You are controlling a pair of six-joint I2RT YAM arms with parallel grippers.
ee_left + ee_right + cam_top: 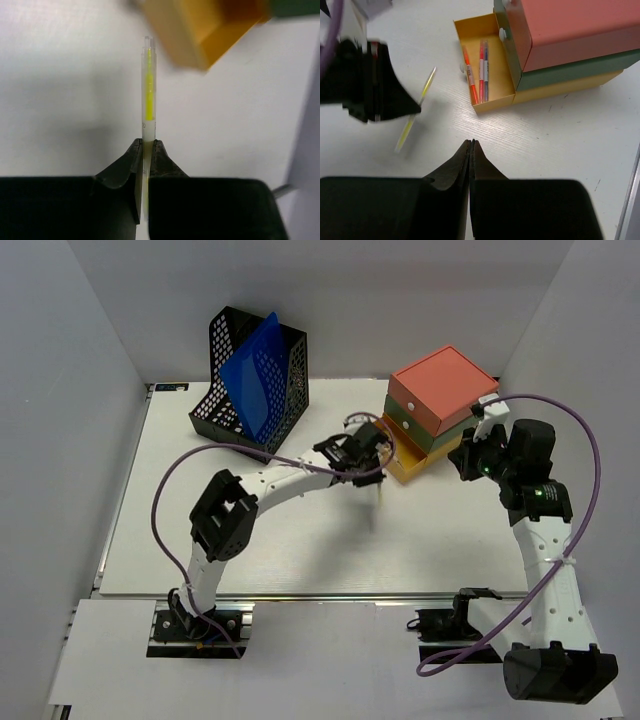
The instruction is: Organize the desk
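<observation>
The white tabletop (300, 550) filled the scene from the arm bases at the near edge to the far wall. At its far left stood a black mesh file holder (298, 380), a blue folder (255, 370) leaning inside it. At the far right sat a stack of three drawers (440, 390), salmon on top, green in the middle and yellow at the bottom. The yellow drawer (497, 60) stood pulled out toward the left, and in it lay an orange pen (471, 75) and a red pen (483, 70) side by side.

The left pincer (146, 147) reached to the middle of the tabletop, just left of the open drawer. Its jaws were clamped on a clear pen with a yellow core (148, 85), gripping it near its middle. One end pointed toward a corner of the yellow drawer. Whether the pen touched the tabletop could not be told.

The right pincer (471, 146) hung over bare tabletop on the near side of the stack, its jaws pressed together with nothing between them.
</observation>
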